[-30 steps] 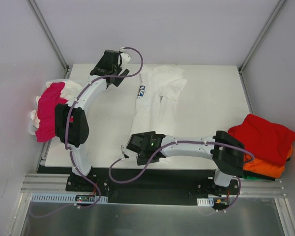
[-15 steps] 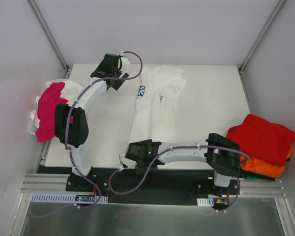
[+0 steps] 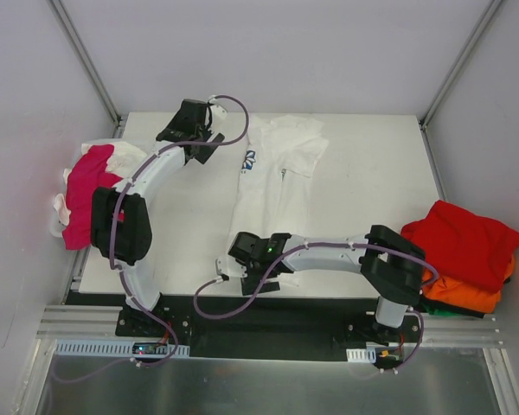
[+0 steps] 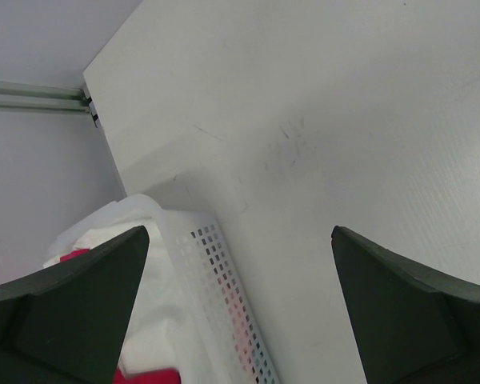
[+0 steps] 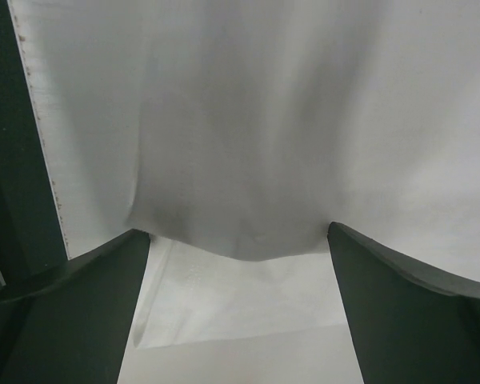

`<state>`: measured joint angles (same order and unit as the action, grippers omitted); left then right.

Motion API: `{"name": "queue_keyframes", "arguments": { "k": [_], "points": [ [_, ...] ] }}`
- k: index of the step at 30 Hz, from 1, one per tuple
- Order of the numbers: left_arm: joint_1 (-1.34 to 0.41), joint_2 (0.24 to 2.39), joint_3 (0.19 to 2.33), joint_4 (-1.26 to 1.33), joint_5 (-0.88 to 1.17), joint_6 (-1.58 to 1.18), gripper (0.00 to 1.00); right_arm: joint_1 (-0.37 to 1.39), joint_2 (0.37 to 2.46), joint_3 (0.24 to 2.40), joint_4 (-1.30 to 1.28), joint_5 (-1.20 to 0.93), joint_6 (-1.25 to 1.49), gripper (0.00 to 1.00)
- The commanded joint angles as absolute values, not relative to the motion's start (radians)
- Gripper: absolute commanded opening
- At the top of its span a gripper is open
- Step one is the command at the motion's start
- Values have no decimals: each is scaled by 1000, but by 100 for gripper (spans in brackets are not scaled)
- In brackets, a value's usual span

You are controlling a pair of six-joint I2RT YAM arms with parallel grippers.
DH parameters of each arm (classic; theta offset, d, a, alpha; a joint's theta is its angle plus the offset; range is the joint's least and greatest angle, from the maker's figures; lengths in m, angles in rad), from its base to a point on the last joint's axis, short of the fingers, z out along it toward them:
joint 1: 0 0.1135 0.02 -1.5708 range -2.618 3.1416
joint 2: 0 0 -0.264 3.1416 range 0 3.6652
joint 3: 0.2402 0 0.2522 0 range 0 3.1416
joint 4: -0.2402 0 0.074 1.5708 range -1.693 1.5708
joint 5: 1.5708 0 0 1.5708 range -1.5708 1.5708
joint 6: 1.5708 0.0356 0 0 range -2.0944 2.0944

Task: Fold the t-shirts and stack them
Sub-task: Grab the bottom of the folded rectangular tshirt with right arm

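Right gripper (image 5: 238, 236) is being logged as shifted over the last second: the wrist is being carried lower and toward the near edge of the table (image 3: 372, 181). As a result the hem (image 5: 240, 250) of the white t-shirt (image 3: 275, 177) is now being framed just ahead of its fingers. These are being held wide apart with nothing pinched. This is being read as the approach to a hem grasp for the next fold; no fold is being made yet. Left gripper (image 4: 240, 232) is being kept spread and empty over bare table, with the perforated basket (image 4: 216, 272) below-left of its fingers and the magenta t-shirt (image 3: 85, 197) piled in it. Contact between the right fingertips and the cloth is not being resolved. The red tee (image 3: 463, 238) and orange tee (image 3: 471, 296), stacked well to the right of the right wrist, are being partly hidden by that arm.
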<state>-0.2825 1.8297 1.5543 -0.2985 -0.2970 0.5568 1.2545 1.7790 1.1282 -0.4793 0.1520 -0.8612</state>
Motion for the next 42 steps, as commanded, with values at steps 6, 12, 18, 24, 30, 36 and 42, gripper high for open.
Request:
{"name": "queue_keyframes", "arguments": {
  "k": [6, 12, 18, 24, 30, 36, 42],
  "points": [
    [-291, 1720, 1500, -273, -285, 541, 99, 1164, 1812, 1155, -476, -61, -899, 96],
    [-291, 1678, 1444, -270, -285, 546, 99, 1155, 1835, 1163, -471, -104, -899, 90],
    [-291, 1649, 1388, -258, -302, 564, 99, 1157, 1859, 1178, -474, -127, -874, 72],
    [-291, 1638, 1373, -244, -313, 569, 99, 1173, 1868, 1180, -491, -153, -845, 54],
    [-290, 1632, 1361, -239, -319, 566, 99, 1203, 1868, 1167, -509, -172, -835, 40],
    [-291, 1625, 1348, -235, -333, 571, 99, 1233, 1861, 1154, -538, -193, -824, 12],
    [-291, 1623, 1336, -235, -341, 566, 99, 1256, 1826, 1141, -598, -212, -822, 1]
  ]
}}
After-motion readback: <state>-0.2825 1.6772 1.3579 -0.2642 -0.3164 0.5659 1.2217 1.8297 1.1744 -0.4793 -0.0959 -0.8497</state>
